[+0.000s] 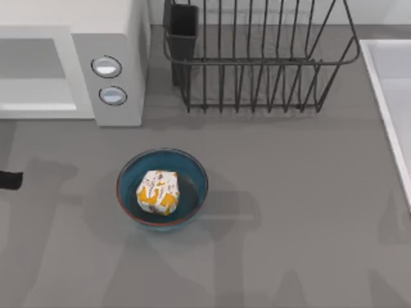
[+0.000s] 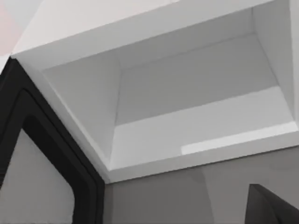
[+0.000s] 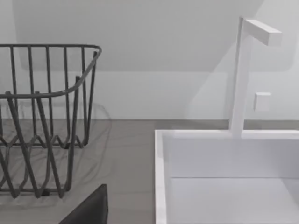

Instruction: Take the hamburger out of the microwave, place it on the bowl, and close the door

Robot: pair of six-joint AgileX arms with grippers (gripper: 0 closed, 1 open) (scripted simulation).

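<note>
Left gripper [image 1: 9, 179] at table's left edge, finger state indeterminable. Hamburger [image 1: 158, 192] sits in bowl [image 1: 192, 168]; microwave [image 1: 119, 38] door remains open.

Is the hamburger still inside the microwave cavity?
No, the hamburger sits inside the blue bowl on the table, and the microwave cavity looks bare.

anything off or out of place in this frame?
Nothing spilled or damaged. The hamburger sits inside the bowl, a bit left of centre. The microwave cavity stands open; its dark-framed door is not yet closed.
</note>
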